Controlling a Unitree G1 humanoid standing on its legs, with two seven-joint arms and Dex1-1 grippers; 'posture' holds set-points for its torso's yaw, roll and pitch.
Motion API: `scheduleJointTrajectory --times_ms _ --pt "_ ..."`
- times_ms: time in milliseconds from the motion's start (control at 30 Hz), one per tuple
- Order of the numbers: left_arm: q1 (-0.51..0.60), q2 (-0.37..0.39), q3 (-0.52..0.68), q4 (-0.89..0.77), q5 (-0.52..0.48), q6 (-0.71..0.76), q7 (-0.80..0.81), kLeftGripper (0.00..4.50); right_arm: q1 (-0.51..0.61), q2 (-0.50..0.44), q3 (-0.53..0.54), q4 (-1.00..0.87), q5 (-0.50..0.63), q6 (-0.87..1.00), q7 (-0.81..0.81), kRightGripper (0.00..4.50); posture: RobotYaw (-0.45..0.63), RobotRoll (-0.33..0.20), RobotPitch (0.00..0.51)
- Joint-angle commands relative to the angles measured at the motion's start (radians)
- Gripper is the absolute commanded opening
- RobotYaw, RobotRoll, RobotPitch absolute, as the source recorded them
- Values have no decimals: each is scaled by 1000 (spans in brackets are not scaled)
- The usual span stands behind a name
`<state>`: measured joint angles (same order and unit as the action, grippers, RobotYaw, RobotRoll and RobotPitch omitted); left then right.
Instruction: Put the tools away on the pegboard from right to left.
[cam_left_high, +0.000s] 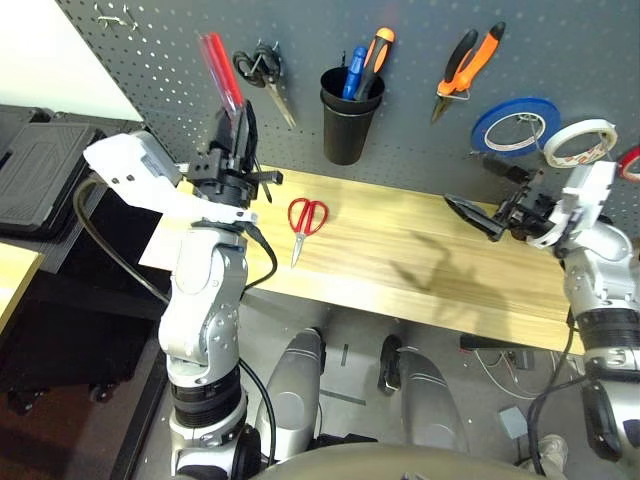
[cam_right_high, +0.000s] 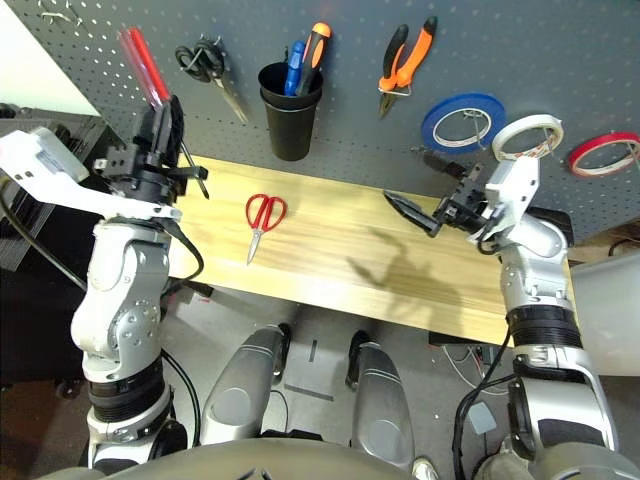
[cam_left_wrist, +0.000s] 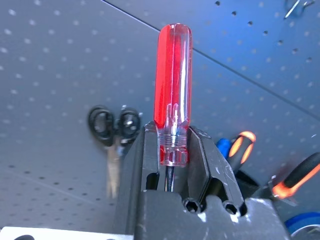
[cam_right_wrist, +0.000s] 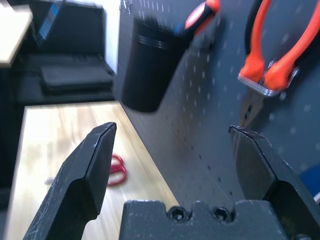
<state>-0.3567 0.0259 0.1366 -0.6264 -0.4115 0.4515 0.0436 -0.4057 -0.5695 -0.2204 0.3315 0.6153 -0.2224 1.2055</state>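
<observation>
Left gripper (cam_left_high: 232, 125) was clamped on the red-handled screwdriver (cam_left_high: 221, 72), its two black fingers (cam_left_wrist: 140, 165) pressed against the clear collar at the base of the handle, the handle standing upright above them and the metal shaft running down between them. That screwdriver was held up in front of the pegboard (cam_left_high: 400, 30), to the left of the black-handled scissors (cam_left_high: 262, 72) hanging there on a hook.

On the pegboard, right of those scissors, hung the black cup holder (cam_left_high: 350, 115); inside it stood a blue-handled tool (cam_left_high: 353, 72) and an orange-and-black-handled tool (cam_left_high: 374, 55), both handles sticking up over the rim. Further right on the pegboard hung the orange-and-black-handled pliers (cam_left_high: 468, 65), nose down, then the blue tape roll (cam_left_high: 514, 125), the white tape roll (cam_left_high: 578, 142) and, at the far right, the thin red tape ring (cam_right_high: 604, 153).

Below the pegboard, the red-handled scissors (cam_left_high: 305, 222) lay flat on the wooden table (cam_left_high: 420, 250), blades closed, just below and left of the cup holder.

Right gripper (cam_right_high: 425, 215) hovered over the table below the blue tape roll, its fingers (cam_right_wrist: 87, 170) spread wide apart and holding nothing, pointing towards the cup holder and the pliers.
</observation>
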Motion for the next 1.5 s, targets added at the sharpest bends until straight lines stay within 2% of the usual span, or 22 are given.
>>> scheduleJointTrajectory --times_ms 33,333,533,767,1200,1367,1500 --pt "-30 14 22 -17 -36 30 8 801 3 -45 -49 -46 57 84 34 4500 268 0 233" --pt "-246 67 50 103 -42 32 4 801 -30 -136 -91 -76 79 197 90 4500 215 0 238" --pt "-372 55 51 254 -20 -52 -11 801 -59 -115 -84 -55 38 157 72 4500 194 0 240" --pt "-520 40 31 498 4 -192 -82 801 -104 -41 -53 -33 -19 100 39 4500 174 0 241" --pt "-619 -7 27 718 6 -313 -138 801 -87 20 -37 -70 -66 43 -6 4500 141 0 224" --pt "-620 -34 13 815 26 -371 -164 801 -69 27 -31 -100 -66 51 -22 4500 125 0 214" --pt "-595 -26 -19 867 71 -392 -195 801 -60 31 -25 -118 -66 53 -38 4500 118 0 208"
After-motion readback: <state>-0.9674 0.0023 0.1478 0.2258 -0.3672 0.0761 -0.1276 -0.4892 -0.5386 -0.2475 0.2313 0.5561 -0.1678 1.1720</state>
